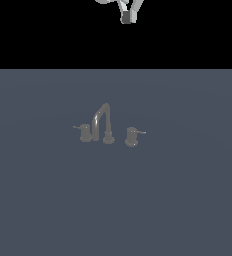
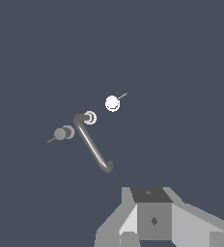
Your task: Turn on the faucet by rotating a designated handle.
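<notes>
You see the faucet (image 1: 104,125) on the floor (image 1: 188,200) | spout between two knobs | the handle (image 1: 132,136) at the exterior view's right | twin knob (image 1: 85,132) at its left | gripper (image 1: 127,17) well apart, high above.

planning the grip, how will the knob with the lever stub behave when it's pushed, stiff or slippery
The handle looks like rigid metal, so it probably won't flex. Its short smooth cylinder may be slippery for the tool; pushing the thin lever stub likely turns it more easily. Its wider round base suggests it rotates in place and won't tip.

Flat slate-blue floor (image 1: 188,200), plain black backdrop (image 1: 38,35) beyond its far edge
</notes>
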Robot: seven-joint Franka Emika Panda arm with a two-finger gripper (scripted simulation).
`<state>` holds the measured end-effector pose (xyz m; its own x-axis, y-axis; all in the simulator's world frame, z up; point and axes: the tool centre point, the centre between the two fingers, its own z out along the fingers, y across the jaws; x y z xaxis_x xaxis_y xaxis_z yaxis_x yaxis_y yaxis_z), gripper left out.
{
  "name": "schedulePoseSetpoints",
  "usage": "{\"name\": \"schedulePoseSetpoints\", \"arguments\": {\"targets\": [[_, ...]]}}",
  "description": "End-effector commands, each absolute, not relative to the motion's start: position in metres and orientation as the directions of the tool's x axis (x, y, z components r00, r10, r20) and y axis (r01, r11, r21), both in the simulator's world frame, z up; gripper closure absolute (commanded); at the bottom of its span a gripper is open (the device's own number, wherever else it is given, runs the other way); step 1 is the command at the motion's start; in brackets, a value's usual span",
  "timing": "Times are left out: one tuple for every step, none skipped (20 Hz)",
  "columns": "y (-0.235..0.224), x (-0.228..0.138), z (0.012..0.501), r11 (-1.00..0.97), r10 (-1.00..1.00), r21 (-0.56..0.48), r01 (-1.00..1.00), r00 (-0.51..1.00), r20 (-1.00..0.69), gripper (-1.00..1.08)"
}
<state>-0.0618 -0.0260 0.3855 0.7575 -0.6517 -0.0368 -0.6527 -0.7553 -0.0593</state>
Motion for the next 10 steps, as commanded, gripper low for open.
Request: {"name": "schedulePoseSetpoints", "arguments": {"targets": [[-0.03,-0.044,0.367,-0.702,-0.708,-0.058,-0.71,0.704,-0.043,1.08],[-0.031,-0.038,0.36,-0.68,-0.73,-0.057,-0.731,0.682,-0.045,1.08],[-0.033,-0.031,0.352,-0.657,-0.75,-0.056,-0.751,0.66,-0.047,1.08],[-0.035,-0.025,0.344,-0.634,-0.77,-0.054,-0.771,0.636,-0.049,1.08],[-0.037,-0.019,0.336,-0.61,-0.789,-0.052,-0.79,0.612,-0.05,1.08],[-0.038,-0.013,0.327,-0.586,-0.807,-0.05,-0.809,0.588,-0.052,1.08],[-0.04,-0.007,0.319,-0.561,-0.825,-0.048,-0.827,0.563,-0.053,1.08],[-0.042,-0.001,0.31,-0.535,-0.842,-0.046,-0.843,0.537,-0.054,1.08],[-0.044,0.004,0.301,-0.509,-0.858,-0.044,-0.86,0.511,-0.055,1.08],[-0.046,0.009,0.292,-0.483,-0.873,-0.042,-0.875,0.484,-0.055,1.08]]}}
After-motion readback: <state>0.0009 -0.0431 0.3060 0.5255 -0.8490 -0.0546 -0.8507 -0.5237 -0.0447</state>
